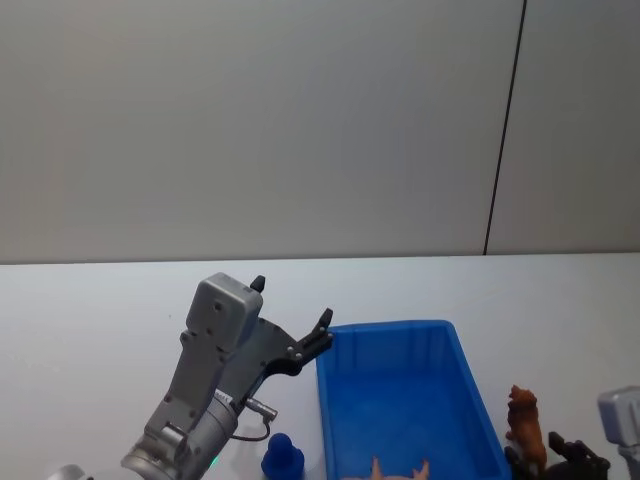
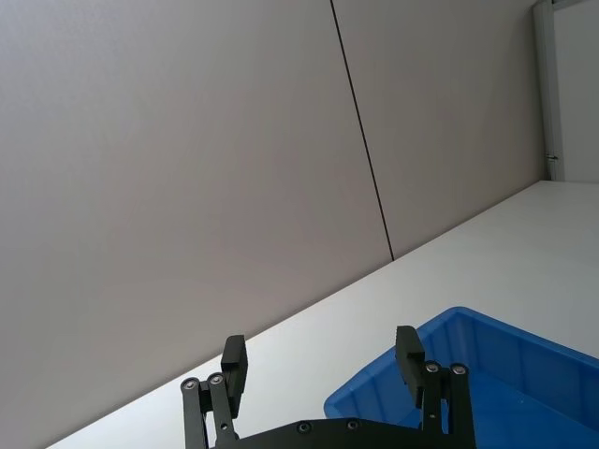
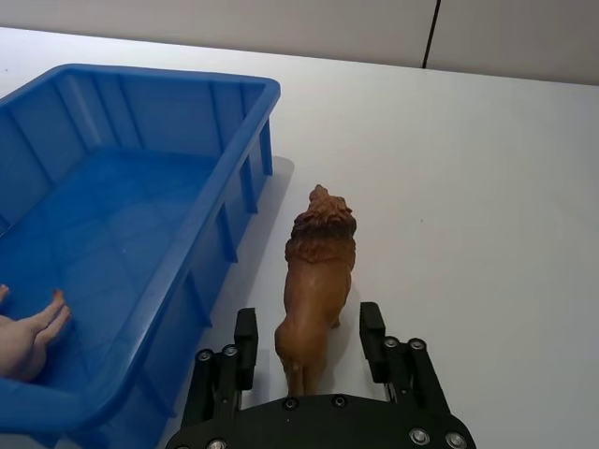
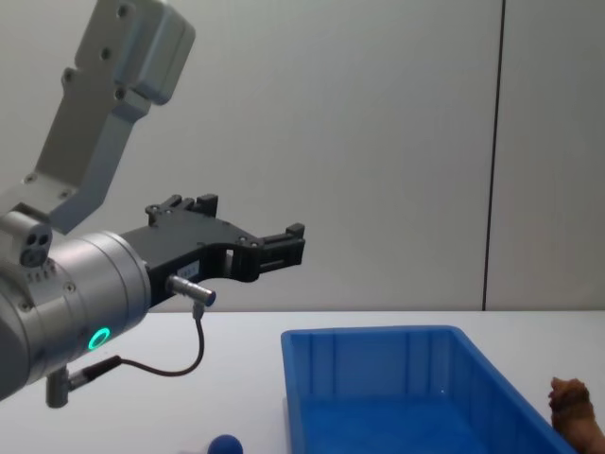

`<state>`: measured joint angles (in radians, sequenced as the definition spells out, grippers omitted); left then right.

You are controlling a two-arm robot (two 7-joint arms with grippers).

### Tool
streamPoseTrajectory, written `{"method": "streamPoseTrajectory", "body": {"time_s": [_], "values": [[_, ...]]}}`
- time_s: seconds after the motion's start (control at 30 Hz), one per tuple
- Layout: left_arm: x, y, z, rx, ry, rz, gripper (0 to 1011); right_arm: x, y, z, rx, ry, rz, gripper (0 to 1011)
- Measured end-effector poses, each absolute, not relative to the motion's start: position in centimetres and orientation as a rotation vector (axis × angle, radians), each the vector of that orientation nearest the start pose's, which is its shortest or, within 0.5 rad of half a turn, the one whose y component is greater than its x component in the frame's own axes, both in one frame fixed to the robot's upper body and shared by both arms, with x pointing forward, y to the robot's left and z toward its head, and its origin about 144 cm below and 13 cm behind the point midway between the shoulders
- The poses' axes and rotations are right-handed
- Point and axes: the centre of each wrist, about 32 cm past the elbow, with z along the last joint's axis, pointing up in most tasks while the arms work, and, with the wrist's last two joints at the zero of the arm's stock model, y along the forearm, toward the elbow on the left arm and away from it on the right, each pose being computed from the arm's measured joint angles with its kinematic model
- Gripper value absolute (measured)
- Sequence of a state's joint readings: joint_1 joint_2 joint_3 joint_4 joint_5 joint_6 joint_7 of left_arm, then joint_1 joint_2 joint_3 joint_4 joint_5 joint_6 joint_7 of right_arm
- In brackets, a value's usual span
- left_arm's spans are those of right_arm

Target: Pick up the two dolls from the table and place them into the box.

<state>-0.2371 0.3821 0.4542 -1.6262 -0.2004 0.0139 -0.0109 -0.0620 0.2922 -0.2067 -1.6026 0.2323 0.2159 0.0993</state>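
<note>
A small brown lion doll [image 3: 316,271] stands on the white table [image 1: 100,320] just right of the blue box [image 1: 390,328]. My right gripper [image 3: 309,329] is open, its fingers either side of the lion's hind end with small gaps. The head view shows the lion [image 1: 525,428] beside the right gripper [image 1: 572,458] at the lower right. The dark-blue doll [image 1: 283,457] sits on the table left of the box, its rounded top [image 4: 225,445] low in the chest view. My left gripper [image 1: 292,302] hangs open and empty in the air, above and beyond the blue doll.
A pale pink object [image 3: 28,341] lies inside the box [image 3: 234,187] at its near end. A grey wall stands behind the table. Open tabletop lies beyond and to the right of the box [image 4: 378,364].
</note>
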Motion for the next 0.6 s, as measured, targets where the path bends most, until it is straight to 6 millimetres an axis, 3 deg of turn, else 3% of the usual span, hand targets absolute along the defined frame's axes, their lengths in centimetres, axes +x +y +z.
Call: {"method": "streamPoseTrajectory", "body": {"time_s": [0.4, 0.6], "values": [[49.20, 19.84, 120.44, 0.061, -0.268, 1.124, 1001, 43.96, -23.88, 112.20, -0.263, 0.148, -1.272, 319], [49.20, 19.84, 120.44, 0.061, -0.267, 1.124, 1001, 44.07, -23.66, 112.70, -0.245, 0.120, -1.282, 306]]}}
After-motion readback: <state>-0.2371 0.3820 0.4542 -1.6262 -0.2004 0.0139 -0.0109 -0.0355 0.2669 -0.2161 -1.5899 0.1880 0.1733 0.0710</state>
